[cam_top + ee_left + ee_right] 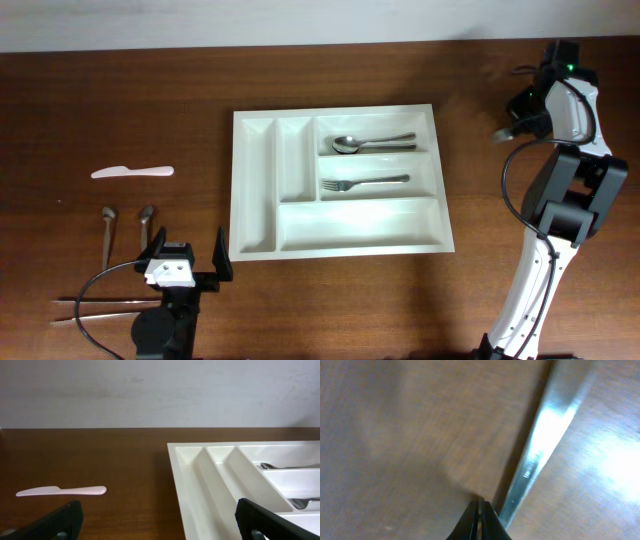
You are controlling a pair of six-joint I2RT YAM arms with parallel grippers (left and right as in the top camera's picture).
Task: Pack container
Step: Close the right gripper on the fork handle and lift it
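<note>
Brown wooden table (80, 100) under a pale wall. Far left lie a white plastic knife (132, 172) and loose spoons (108, 225). The left gripper (188, 252) waits with its fingers apart by the near-left corner of the container (360, 222). That tray sits mid-table, long axis left to right. Its far wide slot holds a spoon (350, 145), the middle one a fork (365, 182), and the other three are bare. At the far right the right gripper (480, 515) appears closed on a metal utensil (540, 445). The tray lies to its left, so this arm would likely deliver.
</note>
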